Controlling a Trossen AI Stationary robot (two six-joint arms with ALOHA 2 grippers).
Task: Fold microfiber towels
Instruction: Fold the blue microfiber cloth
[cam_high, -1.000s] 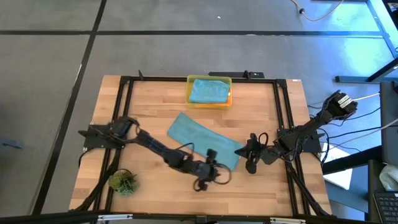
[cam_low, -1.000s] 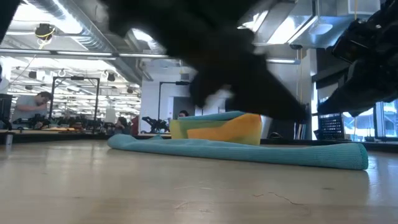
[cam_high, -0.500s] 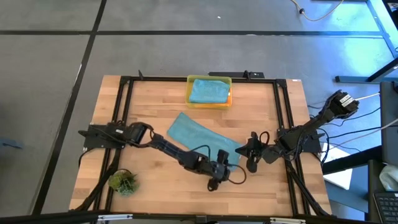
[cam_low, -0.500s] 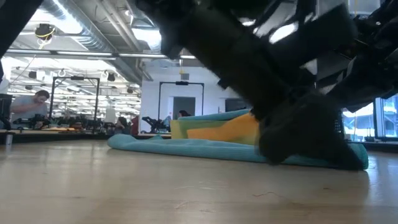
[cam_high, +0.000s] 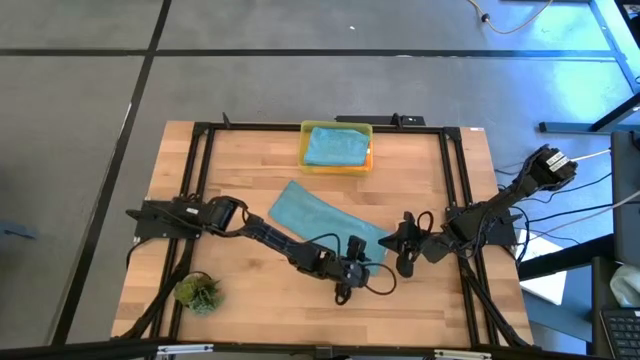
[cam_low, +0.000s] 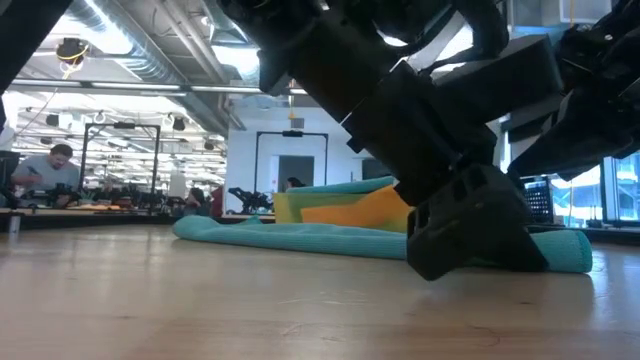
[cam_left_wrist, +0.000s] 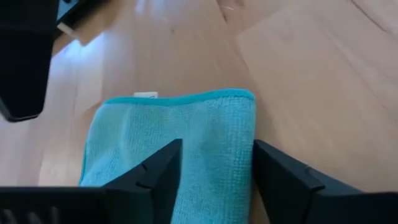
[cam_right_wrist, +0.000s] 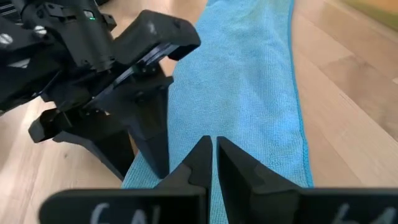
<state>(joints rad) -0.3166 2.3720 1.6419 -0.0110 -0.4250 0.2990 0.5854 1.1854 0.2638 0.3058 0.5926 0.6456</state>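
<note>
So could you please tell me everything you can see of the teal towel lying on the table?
The teal-blue microfiber towel lies flat on the wooden table as a long folded strip, running diagonally in front of the yellow bin. Its nap looks soft with a stitched edge. The left tool stands open over its near end; the shut right tool is beside that end.

Even, bright overhead light with soft shadows; the low view's near arm (cam_low: 400, 120) is dark but fairly sharp.
</note>
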